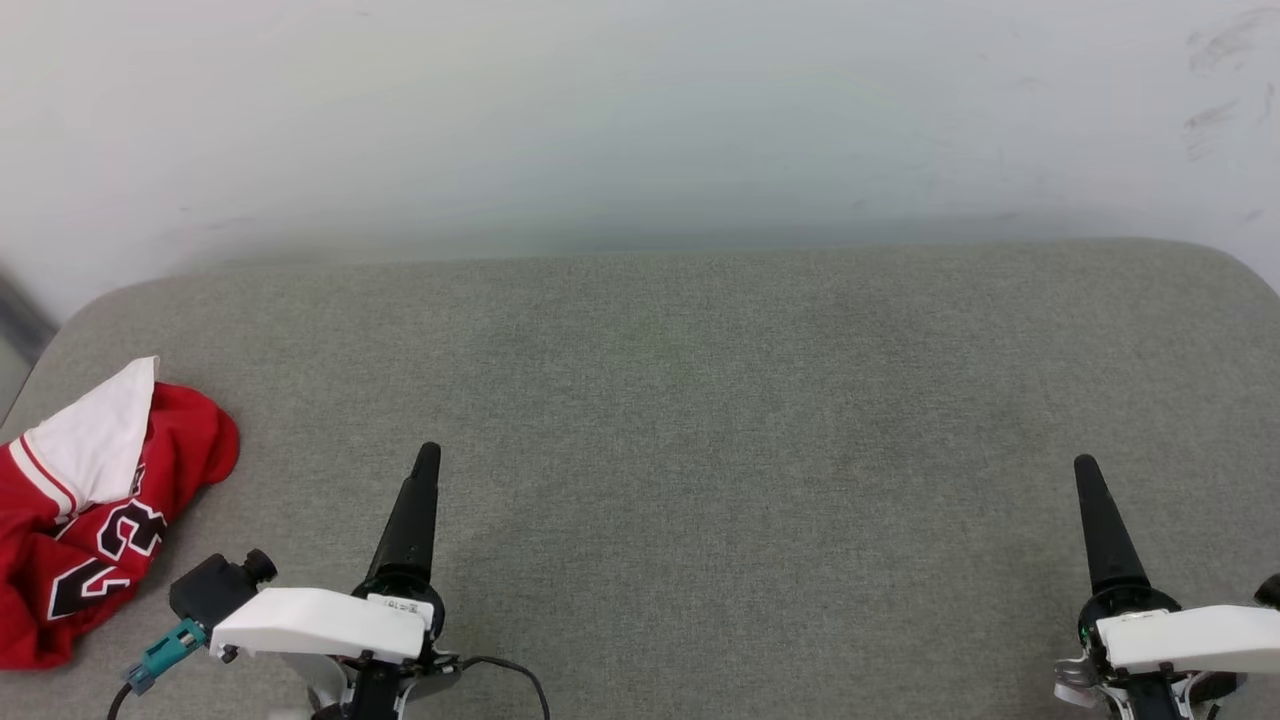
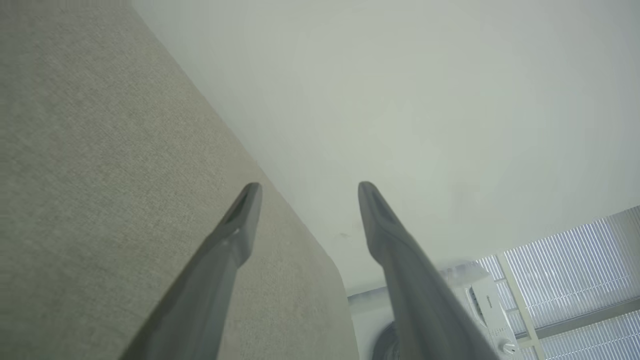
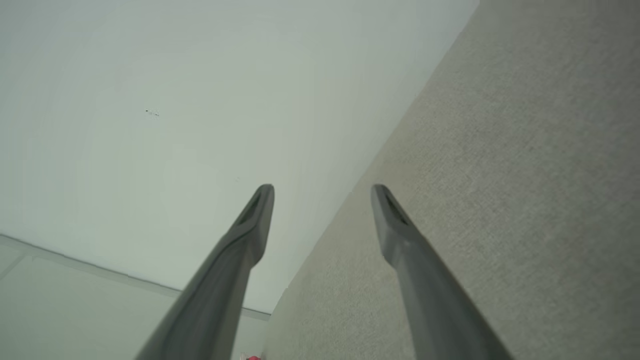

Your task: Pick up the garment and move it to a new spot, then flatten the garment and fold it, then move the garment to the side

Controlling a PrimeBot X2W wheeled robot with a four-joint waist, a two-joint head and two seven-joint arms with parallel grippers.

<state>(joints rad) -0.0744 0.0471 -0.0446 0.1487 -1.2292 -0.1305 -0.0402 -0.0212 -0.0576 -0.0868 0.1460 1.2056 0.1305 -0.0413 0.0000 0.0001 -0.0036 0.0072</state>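
Garment [image 1: 70, 545] shows 23; left end effector [image 2: 307, 189] and right end effector [image 3: 322, 189] gape wide.

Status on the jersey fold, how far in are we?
Done: nothing that shows. The jersey lies bunched and unfolded at the left edge of the grey cushion.
In hand: nothing. The left tool and right tool are open, empty and clear of the jersey.
Left: pick up, relocate, flatten, fold, set aside.
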